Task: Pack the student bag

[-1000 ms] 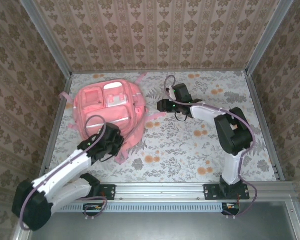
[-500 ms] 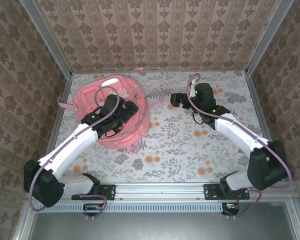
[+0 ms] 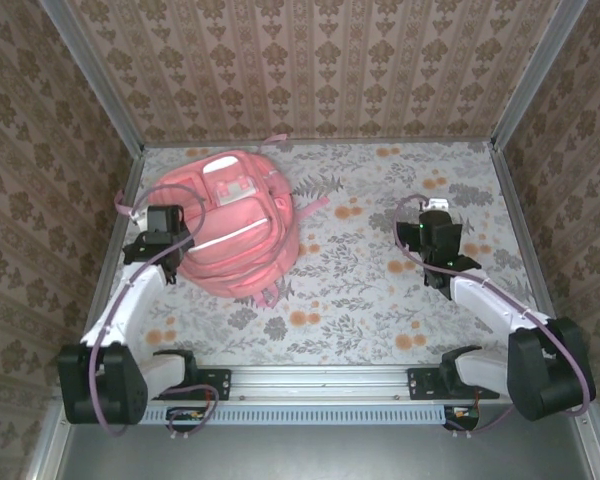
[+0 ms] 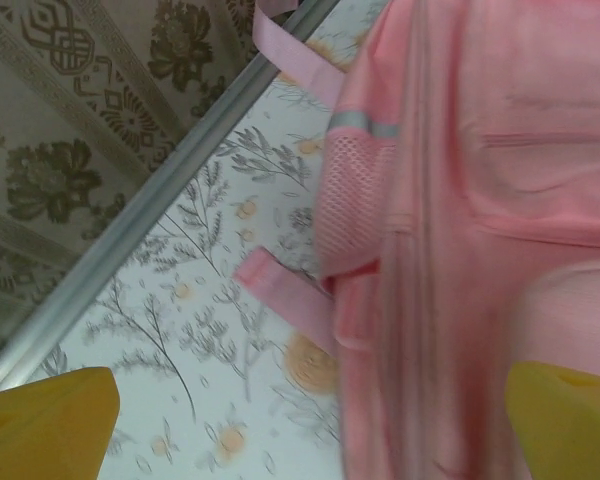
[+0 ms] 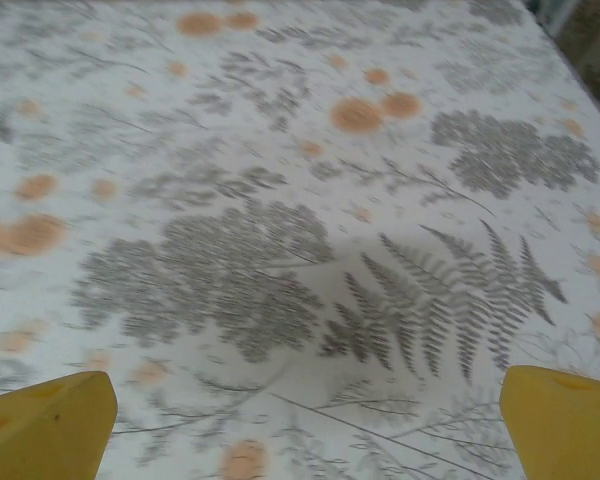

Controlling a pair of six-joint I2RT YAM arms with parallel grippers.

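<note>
Pink fabric student bag (image 3: 235, 225) is lying front-up at the far left of the table (image 3: 360, 290), long axis running roughly from back wall (image 3: 310, 70) toward the near edge, mesh side pocket (image 4: 355, 190) facing the left gripper (image 3: 167, 216). That gripper is hovering just beside the bag's side, fingers spread wide, holding nothing. The right gripper (image 3: 436, 218) is gaping empty too, well apart over bare table, so the left is sitting nearer.

Blurred student bag (image 4: 460, 200), partly beyond wrist-view edge
</note>
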